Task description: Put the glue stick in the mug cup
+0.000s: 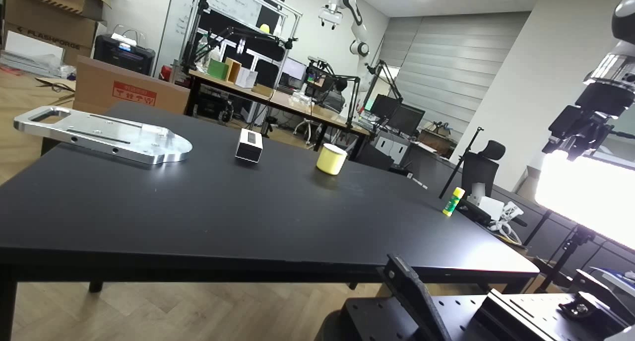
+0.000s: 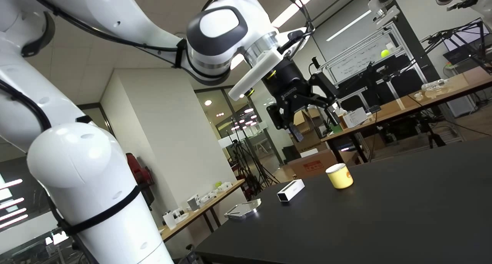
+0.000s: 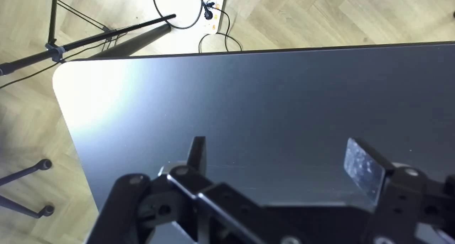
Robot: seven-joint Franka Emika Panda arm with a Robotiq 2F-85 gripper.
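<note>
can find the green-and-yellow glue stick point(image 1: 453, 201) only in an exterior view, upright on the surface point(image 1: 213, 217), about four o'clock from the yellow mug cup point(image 1: 331, 159), visible in both exterior views. can read "robotiq" on the hand point(image 2: 314, 125), spread wide, and "flashforge" on a cardboard box point(image 1: 74, 26).

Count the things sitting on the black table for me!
4. In an exterior view, left to right: the metal plate, the black-and-white box, the yellow cup, and the glue stick near the edge of the table. Something tiny could hide behind them.
</note>
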